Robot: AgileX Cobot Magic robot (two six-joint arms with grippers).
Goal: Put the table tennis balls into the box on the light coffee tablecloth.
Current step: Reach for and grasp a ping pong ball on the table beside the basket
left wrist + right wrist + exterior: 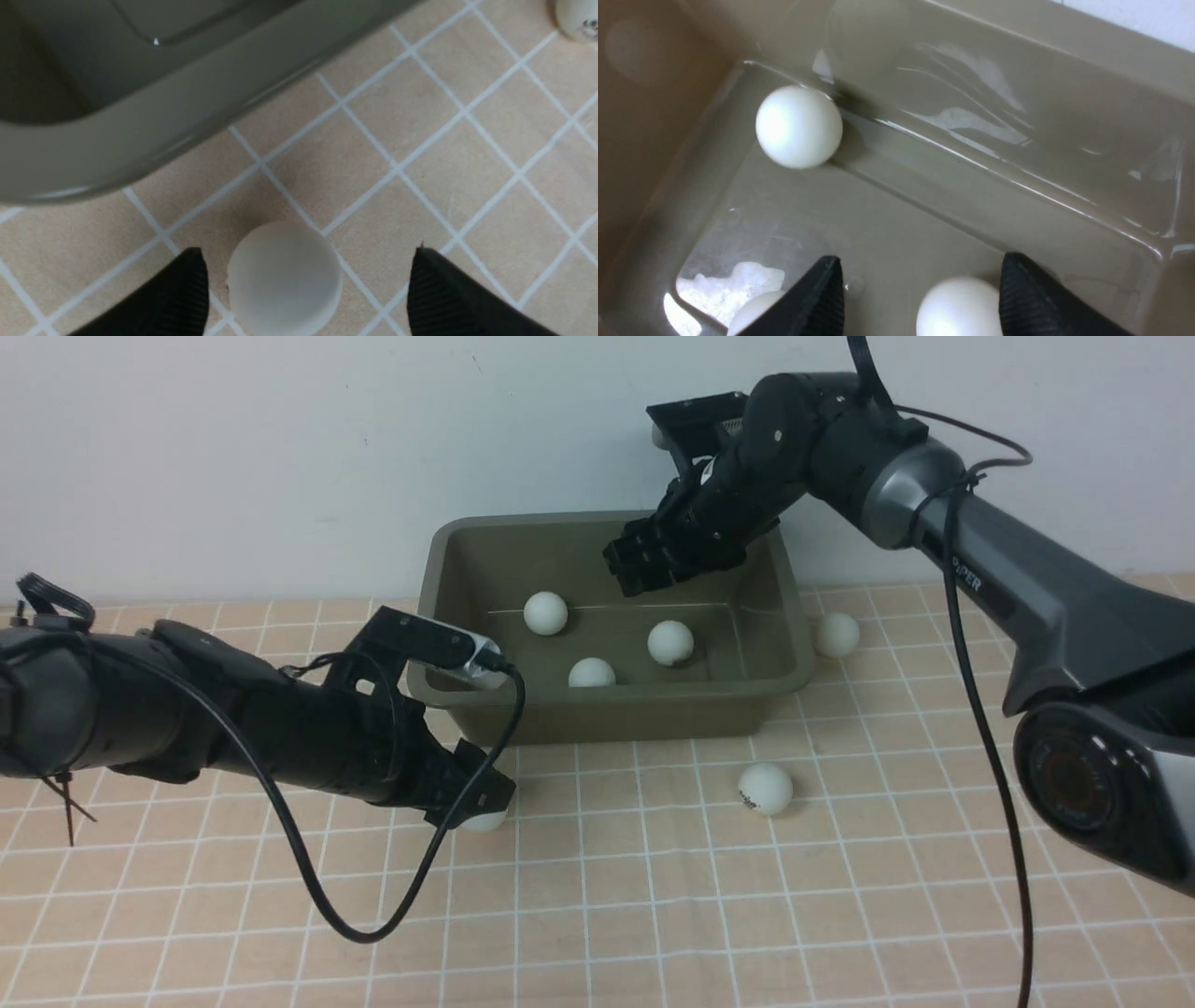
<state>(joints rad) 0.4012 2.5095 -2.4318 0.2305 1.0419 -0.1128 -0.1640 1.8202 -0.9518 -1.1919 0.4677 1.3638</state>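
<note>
Three balls lie inside the box [607, 714], which stands on the cloth [653, 896]: a ball [545, 613] toward the back left, a ball [670, 642] near the middle of the floor and a ball [592, 674] by the front wall. Three more rest on the cloth outside: a ball [836, 635] just beside the box's right wall, a ball [766, 789] with a dark logo in front of the box, and a ball [485, 819] near the front left corner, half hidden in the front view. The left gripper [476, 795] hangs low over that last ball with its jaws spread wide, a finger [187, 294] on either side. It clamps nothing, and a gap shows between ball and fingers. The right gripper [639, 571] reaches down into the back right part of the box, its jaws also apart and empty. The middle ball lies on the floor below them.
</note>
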